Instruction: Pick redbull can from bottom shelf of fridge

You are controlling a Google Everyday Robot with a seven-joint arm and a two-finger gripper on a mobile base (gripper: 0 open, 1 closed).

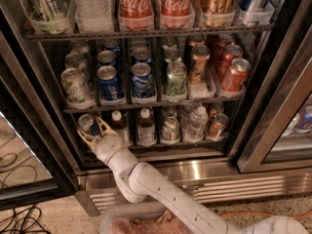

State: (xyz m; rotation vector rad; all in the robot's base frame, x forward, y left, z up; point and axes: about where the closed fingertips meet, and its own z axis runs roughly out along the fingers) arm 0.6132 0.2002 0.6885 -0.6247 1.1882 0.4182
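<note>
The fridge (195, 169) is open; at the lower left of the frame, on the bottom shelf (185, 143), the pincer (91, 129) is clenched around the redbull can (86, 122); by my judgement, lifting out remains

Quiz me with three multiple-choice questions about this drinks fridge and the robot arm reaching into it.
1. Where is the gripper?
A) up by the big bottles
B) at the far left of the bottom shelf
C) down on the floor

2. How many red Coca-Cola bottles show?
A) two
B) none
C) five

3. How do the jaws stand?
A) shut on a brown bottle
B) pressed shut against the floor
C) shut on the redbull can

Answers: B, it sits low on the left, beside the small bottles. A, two red labels stand side by side up top. C, the jaws are shut with the slim can between them.
</note>
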